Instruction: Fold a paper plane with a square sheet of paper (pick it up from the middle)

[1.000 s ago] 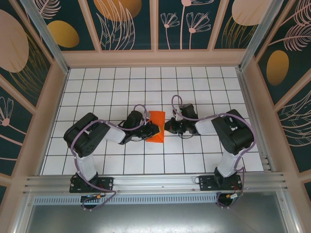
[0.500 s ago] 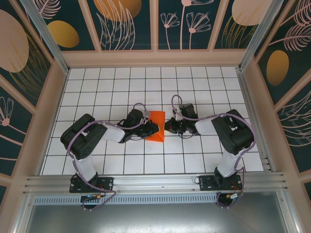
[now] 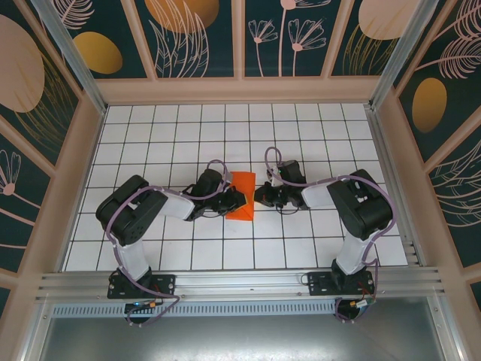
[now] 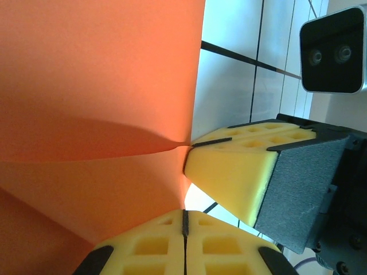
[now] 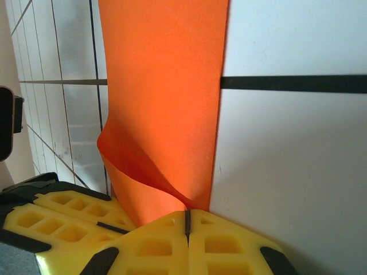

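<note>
1. While both arms reach in over the white-tiled table [image 3: 316, 135], we find the orange-red sheet of paper [image 3: 243, 186] lying partly folded near the table's middle, caught between the two wrists.
2. We see the left fingers [image 4: 137, 252] clenched. Their yellow foam pads are pressed together, and the sheet's edge [image 4: 97, 74] runs down into the seam between them. We read that as a pinch on the paper.
3. We see the right fingers [image 5: 226, 249] clenched as well, with a curled-up flap of the sheet [image 5: 166, 86] drawn into their seam.
4. From above, the sheet's long axis runs away from the arm bases, near to far. Both sets of fingers come at it from the sides, across that axis, and they hold its nearer part.
5. The left fingers [image 3: 234, 201] reach over the paper from the left, and the right fingers [image 3: 260, 197] meet it at its right edge. In the left wrist view, the tip of the right fingers [image 4: 229, 177] touches the paper just beside the left pads, so the two pinches sit close together.
6. Neither arm is nearer, since both already have the sheet.
7. We judge the fold to be under way, with no pointed dart formed yet. The next crease would likely turn on keeping one pinch fixed while the other carries the flap across the long axis. With the pinches this close, the thin paper could buckle or slip.
</note>
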